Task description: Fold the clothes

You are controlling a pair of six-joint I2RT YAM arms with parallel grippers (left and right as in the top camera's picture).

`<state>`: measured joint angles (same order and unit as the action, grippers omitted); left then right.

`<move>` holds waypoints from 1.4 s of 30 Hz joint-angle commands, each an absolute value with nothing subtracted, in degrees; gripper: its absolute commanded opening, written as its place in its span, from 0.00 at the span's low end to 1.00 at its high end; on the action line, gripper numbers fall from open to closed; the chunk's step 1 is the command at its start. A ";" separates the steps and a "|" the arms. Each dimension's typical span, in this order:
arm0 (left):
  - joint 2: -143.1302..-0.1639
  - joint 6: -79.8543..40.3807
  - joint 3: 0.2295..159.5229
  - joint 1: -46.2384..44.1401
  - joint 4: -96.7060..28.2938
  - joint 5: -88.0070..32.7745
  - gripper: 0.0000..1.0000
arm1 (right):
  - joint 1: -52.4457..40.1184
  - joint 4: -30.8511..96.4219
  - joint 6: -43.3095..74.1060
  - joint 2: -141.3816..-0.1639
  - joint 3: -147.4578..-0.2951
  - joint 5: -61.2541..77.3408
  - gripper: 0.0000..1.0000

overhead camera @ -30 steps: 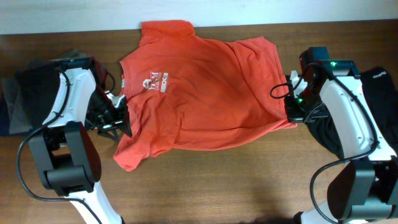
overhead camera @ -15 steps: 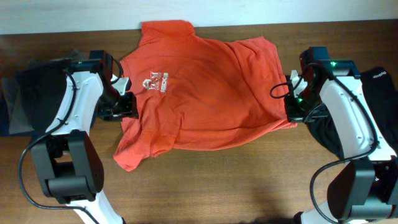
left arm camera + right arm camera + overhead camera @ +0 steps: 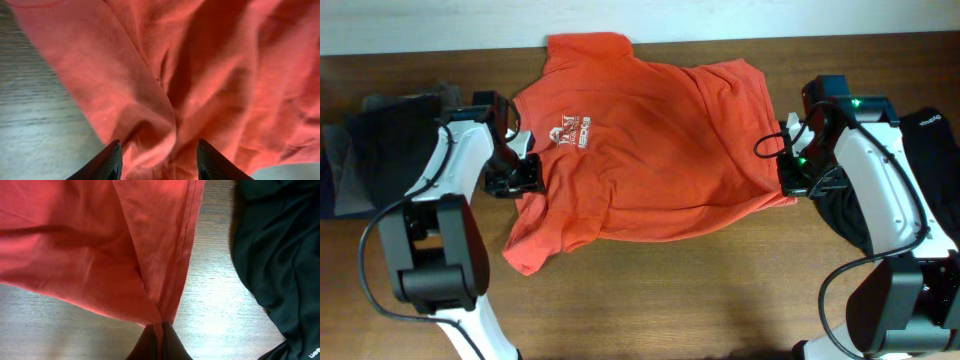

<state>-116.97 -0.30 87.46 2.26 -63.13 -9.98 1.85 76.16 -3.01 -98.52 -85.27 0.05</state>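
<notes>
Below, at the bottom edge of the left wrist view, the left gripper [image 3: 160, 160] shows only its two dark fingertips [image 3: 111, 161], the rest cut off by the frame. The jaws stand moderately apart. A raised ridge of the orange-red T-shirt [image 3: 200, 65] bulges between them; whether either tip presses the cloth cannot be made out. Grey wood of the table [image 3: 35, 125] shows to the left of the cloth.

In the right wrist view the right gripper [image 3: 159, 335] is closed, its tips pinching the shirt's hemmed edge, from which folds fan upward. Just beside the hem, across a strip of bare wood, lies the black shirt [image 3: 280, 255], its far side cut off by the frame.

Overhead, the T-shirt lies spread and wrinkled across the middle of the table, collar toward the left and white lettering [image 3: 572, 132] near the left gripper. That gripper sits at the shirt's left edge, its fingers blurred and dark against the cloth. The right gripper is at the right edge, its fingers hidden under the wrist. The black shirt is partly covered by the right arm [image 3: 880, 190]. A pile of dark cloth [image 3: 375, 160] lies at far left, behind the left arm.
</notes>
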 commanded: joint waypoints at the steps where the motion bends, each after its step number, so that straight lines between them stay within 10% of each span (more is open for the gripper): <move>1: -119.37 -0.86 87.02 1.85 -62.94 -8.93 0.47 | 2.33 76.05 -2.50 -97.12 -85.17 0.47 0.04; 4: -121.01 -0.82 87.02 1.85 -62.74 -8.88 0.47 | 2.33 76.07 -2.48 -97.12 -85.17 0.47 0.04; 7: -121.34 -0.86 87.29 1.87 -63.35 -8.60 0.01 | 2.33 76.07 -2.48 -97.12 -85.17 0.47 0.04; 16: -109.71 -19.49 91.11 5.26 -80.29 16.21 0.01 | 2.33 75.96 -2.50 -97.12 -85.17 0.45 0.04; 19: -109.69 -21.02 90.54 6.76 -80.93 20.01 0.04 | 2.33 75.99 -2.50 -97.12 -85.17 0.47 0.04; 24: -109.69 -20.99 89.23 8.71 -79.48 19.09 0.44 | 2.33 76.05 -2.50 -97.12 -85.17 0.47 0.04; 42: -109.69 -12.32 81.38 8.51 -78.39 1.23 0.49 | 7.44 78.28 14.48 -96.68 -85.19 -17.85 0.04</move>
